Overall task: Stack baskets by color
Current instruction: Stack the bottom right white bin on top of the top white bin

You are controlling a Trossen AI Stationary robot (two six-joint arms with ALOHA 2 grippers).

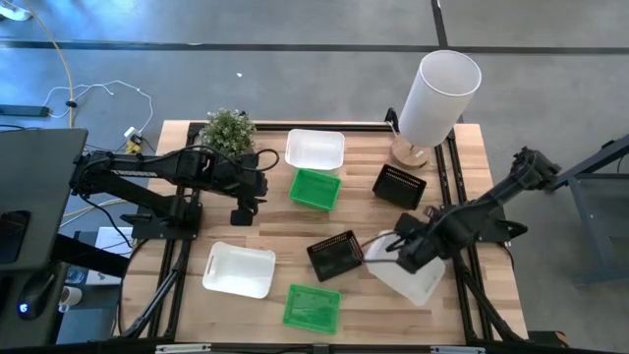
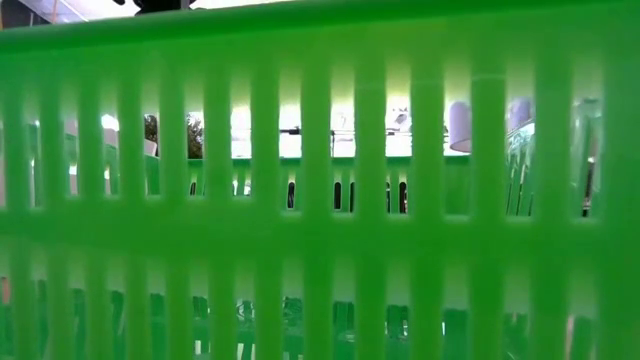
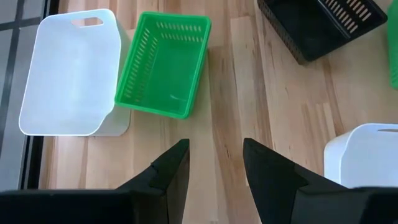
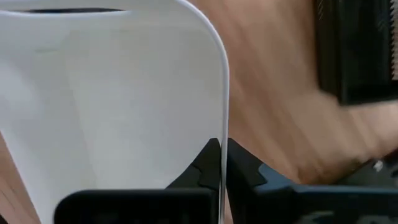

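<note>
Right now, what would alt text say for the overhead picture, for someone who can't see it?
Seen from above, the right hand is shut on the rim of a white basket at the wooden table's right front. The left hand hangs open; green, black and white baskets lie scattered.
</note>
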